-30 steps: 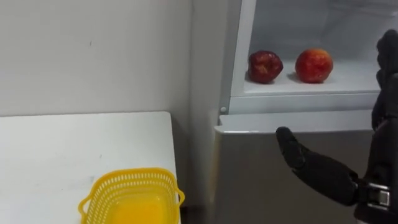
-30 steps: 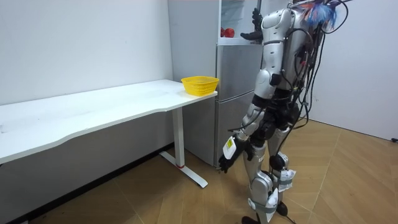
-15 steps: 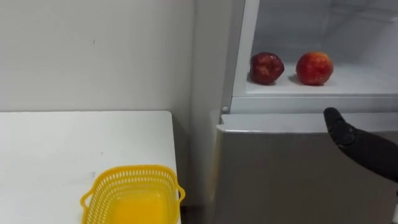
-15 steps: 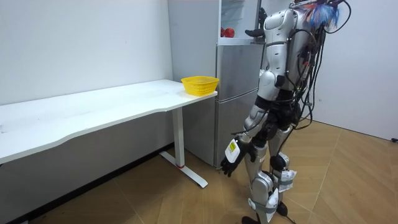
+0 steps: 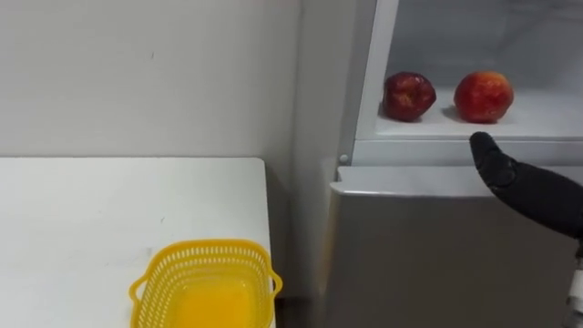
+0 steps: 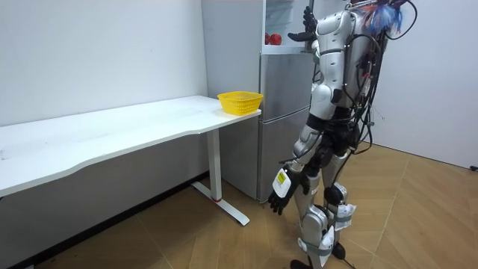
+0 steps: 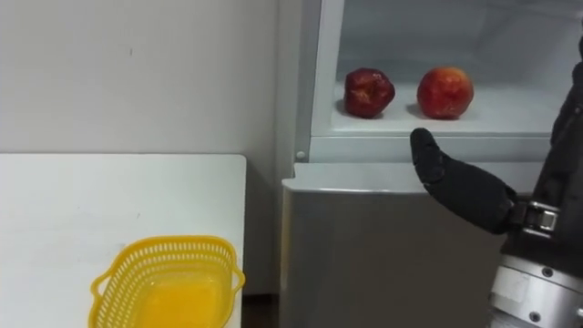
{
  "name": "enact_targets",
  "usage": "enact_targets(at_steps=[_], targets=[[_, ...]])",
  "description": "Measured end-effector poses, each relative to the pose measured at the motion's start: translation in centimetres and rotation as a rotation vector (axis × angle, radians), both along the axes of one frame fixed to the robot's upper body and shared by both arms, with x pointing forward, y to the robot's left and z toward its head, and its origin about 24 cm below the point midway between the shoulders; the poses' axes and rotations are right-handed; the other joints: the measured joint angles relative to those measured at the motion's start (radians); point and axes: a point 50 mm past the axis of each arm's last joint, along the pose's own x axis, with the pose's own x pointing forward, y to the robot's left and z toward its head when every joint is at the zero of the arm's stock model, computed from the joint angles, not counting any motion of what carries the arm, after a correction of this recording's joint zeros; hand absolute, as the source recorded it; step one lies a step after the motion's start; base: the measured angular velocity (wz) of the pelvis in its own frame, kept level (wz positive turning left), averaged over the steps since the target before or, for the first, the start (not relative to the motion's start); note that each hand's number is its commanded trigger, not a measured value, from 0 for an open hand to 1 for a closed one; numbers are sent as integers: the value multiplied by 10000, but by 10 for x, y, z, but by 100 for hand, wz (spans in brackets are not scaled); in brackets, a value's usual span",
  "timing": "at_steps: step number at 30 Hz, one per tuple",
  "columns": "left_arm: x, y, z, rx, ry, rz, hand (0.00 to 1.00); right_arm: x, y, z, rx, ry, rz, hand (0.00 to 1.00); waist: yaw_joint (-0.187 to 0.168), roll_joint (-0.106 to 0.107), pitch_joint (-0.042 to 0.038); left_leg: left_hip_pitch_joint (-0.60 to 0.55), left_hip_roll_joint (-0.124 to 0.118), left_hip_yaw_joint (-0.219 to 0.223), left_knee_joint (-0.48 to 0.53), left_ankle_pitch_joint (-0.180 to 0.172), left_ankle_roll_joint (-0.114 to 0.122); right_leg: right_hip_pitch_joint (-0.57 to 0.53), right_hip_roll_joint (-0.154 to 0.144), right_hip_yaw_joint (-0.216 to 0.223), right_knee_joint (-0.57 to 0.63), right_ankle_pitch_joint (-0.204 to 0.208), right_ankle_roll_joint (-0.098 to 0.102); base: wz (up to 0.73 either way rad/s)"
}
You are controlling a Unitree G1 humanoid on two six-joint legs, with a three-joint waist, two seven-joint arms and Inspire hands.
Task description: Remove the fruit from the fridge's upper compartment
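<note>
Our left hand (image 6: 279, 200) hangs loose by the leg. On the far fridge shelf (image 7: 392, 123) sit the dark apple (image 7: 368, 92) and the red apple (image 7: 444, 92). Our right hand (image 7: 460, 187), spread and empty, is just below and nearer, closest to the red one.

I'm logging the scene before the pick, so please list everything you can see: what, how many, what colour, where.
apples: 2, a dark red apple and a red-orange apple to its right, apart, on the shelf of the open upper compartment
fridge: 1, silver-grey, right of the table, upper compartment open
basket: 1, yellow, on the table's end nearest the fridge
table: 1, white, along the wall
floor: 1, wooden, under the table and robot
right hand: 1, black, open, raised before the fridge just below the shelf's edge, touching neither apple
left hand: 1, black, open, hanging low beside the leg
</note>
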Motion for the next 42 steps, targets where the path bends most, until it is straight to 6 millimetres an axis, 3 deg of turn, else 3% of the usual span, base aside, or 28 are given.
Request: enact_targets(at_steps=[9, 14, 21, 28, 34, 37, 42], targets=[[1, 0, 1, -35, -2, -291, 0, 8, 2, 11, 104, -397, 200, 0, -13, -3, -2, 62, -4, -55, 86, 5, -6, 208, -26, -120, -8, 2, -3, 3], [8, -1, 1, 81, 13, -783, 0, 24, -6, -1, 307, 620, 194, 0, 6, -45, 12, 70, -24, -157, 162, 5, -5, 301, -43, -162, -21, 4, -7, 6], [7, -2, 1, -152, 158, -794, 0, 31, -13, -12, 633, 1465, 270, 0, 25, -78, 14, -13, -55, -251, 160, 7, -3, 248, -61, -196, -23, 2, -5, 2], [14, -1, 1, -218, 203, -1158, 0, 37, -13, 1, 196, 1256, 532, 0, 48, -147, -1, -104, -90, -278, 168, 21, 17, 120, -108, -275, 22, -1, 0, 0], [13, 1, 2, -132, 219, -1166, 0, 42, -15, 22, -367, 757, 320, 0, 64, -266, 62, -112, -87, -303, 153, 21, 17, 140, -111, -329, 25, -4, 5, 0], [13, 4, 2, -60, 224, -1180, 0, 44, -14, 23, -596, 757, 89, 0, 67, -370, 103, -130, -90, -337, 168, 21, 17, 142, -121, -375, 43, -4, 5, 2], [15, 5, 3, -51, 207, -1193, 0, 44, -15, 23, -823, 808, -46, 0, 247, -427, 78, -135, -100, -375, 209, 21, 19, 127, -137, -381, 150, -8, 12, 1]])
